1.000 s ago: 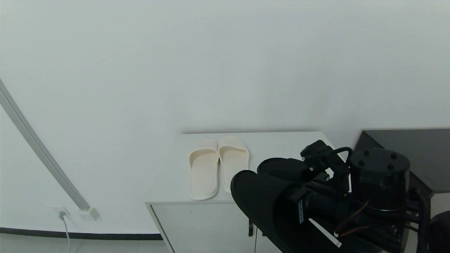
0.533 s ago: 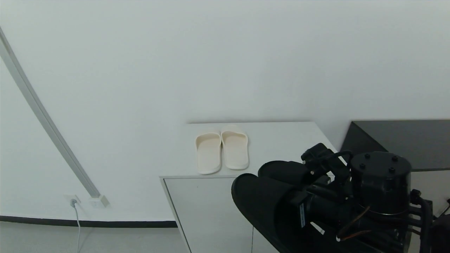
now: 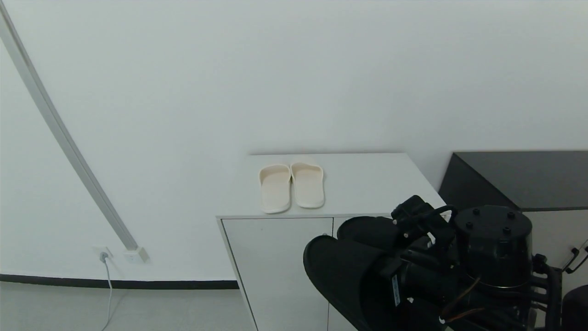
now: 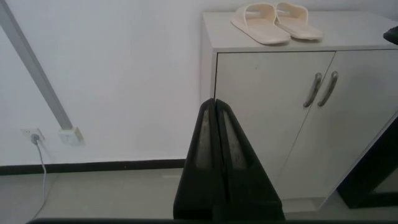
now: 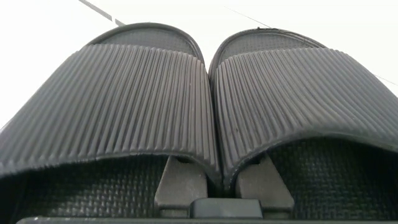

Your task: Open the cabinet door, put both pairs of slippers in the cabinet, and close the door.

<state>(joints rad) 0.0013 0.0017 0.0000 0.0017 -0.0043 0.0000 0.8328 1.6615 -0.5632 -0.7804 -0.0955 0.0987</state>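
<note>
Head view shows the black slippers (image 3: 349, 266) carried side by side on the right claw (image 5: 221, 186). In the right wrist view its two pads (image 5: 180, 185) sit under the straps, one in each shoe. I judge that they are pinching the two inner walls together, so that pair counts as picked up but not delivered.

The cabinet (image 3: 367, 184) stands ahead of that claw. Its doors (image 3: 280, 266) are flush and shut, and the two handles (image 4: 320, 90) hang side by side at the seam where the doors meet, with nothing on them. The cream slippers (image 3: 291, 186) lie on the cabinet top, ahead of the right claw, above it and to its left. They rest touching each other near the front edge and are not gripped by anything.

The left claw (image 4: 216, 107) has its fingers pressed together on nothing. It points toward the cabinet front from well apart, with the handles beyond it and off to one side.

By my reckoning the job is barely begun. No door is open, and no slipper can have gone in through shut doors. What remains is to pull a door open, most likely with the free left claw. After that the black pair goes onto a shelf, the cream pair gets fetched down and stowed, and the door is swung shut.
</note>
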